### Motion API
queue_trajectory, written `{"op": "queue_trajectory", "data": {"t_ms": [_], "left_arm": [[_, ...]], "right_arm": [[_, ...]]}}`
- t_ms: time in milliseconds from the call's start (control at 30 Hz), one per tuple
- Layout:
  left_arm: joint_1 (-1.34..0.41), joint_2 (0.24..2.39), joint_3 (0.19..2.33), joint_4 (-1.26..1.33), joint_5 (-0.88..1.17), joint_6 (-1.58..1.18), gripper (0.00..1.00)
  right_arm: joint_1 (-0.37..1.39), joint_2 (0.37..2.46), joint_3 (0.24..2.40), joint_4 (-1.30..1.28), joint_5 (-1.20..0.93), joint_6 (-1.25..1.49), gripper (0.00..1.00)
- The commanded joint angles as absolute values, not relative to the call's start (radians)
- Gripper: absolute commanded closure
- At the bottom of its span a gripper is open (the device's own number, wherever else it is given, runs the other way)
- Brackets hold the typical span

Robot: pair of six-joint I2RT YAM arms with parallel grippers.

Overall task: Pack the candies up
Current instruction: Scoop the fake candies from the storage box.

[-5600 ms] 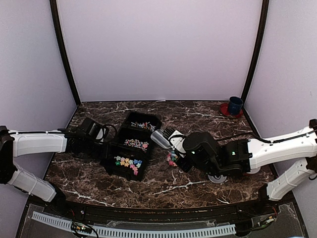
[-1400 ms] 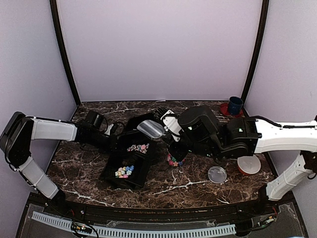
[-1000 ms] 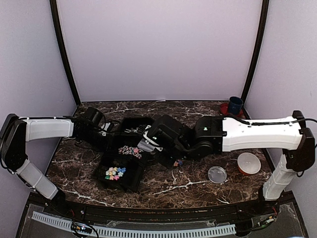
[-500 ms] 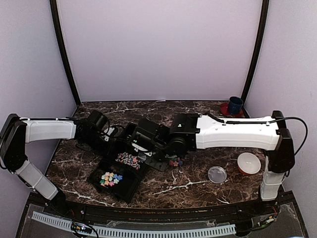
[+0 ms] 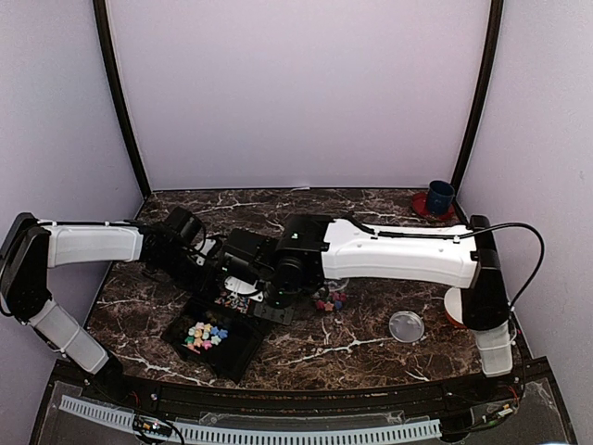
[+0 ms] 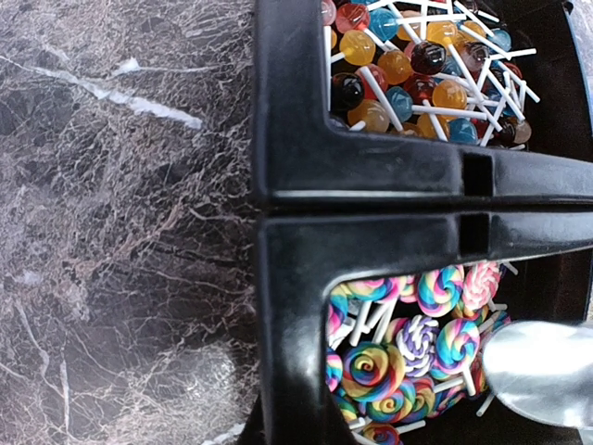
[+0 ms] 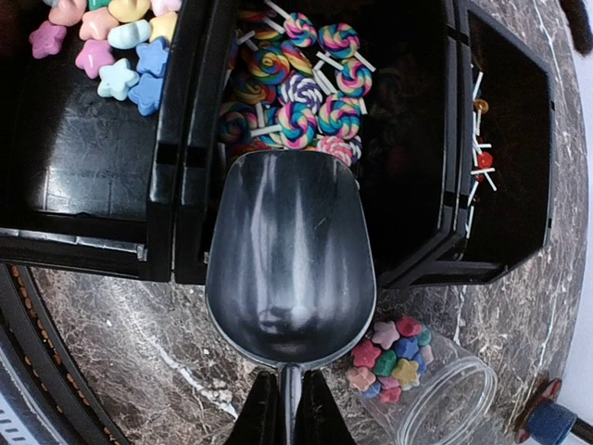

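Right wrist | right gripper (image 7: 289, 413) clenched on scoop (image 7: 290, 250) handle | candies (image 7: 306, 104) just beyond scoop tip, in tray (image 7: 190, 111)

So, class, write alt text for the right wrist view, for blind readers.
An empty metal scoop, held by the right tool, hangs over swirl lollipops in the middle compartment of a black tray. Pastel stars lie in the left compartment; a clear jar of candies rests beside it.
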State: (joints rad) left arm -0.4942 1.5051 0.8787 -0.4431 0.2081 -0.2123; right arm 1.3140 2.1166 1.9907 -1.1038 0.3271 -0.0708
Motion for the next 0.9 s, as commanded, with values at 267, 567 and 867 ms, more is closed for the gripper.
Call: {"op": "queue_trajectory", "data": {"t_ms": [267,567,867], "left_arm": [[-0.522,1.398,0.874,-0.330,0.287,-0.206,1.00],[-0.529,1.391,0.870,-0.323,0.330,-0.189,1.00],[-0.524,1.435,0.893,-0.378,0.359,-0.161,1.00]], "right_arm": [[1.263,2.275,2.147,-1.164,0.176,-0.148,1.00],[1.245,2.290,2.135,-1.087,0.112,-0.172,1.00],[1.238,2.161,2.035,-1.239,0.162,-0.198,1.00]]}}
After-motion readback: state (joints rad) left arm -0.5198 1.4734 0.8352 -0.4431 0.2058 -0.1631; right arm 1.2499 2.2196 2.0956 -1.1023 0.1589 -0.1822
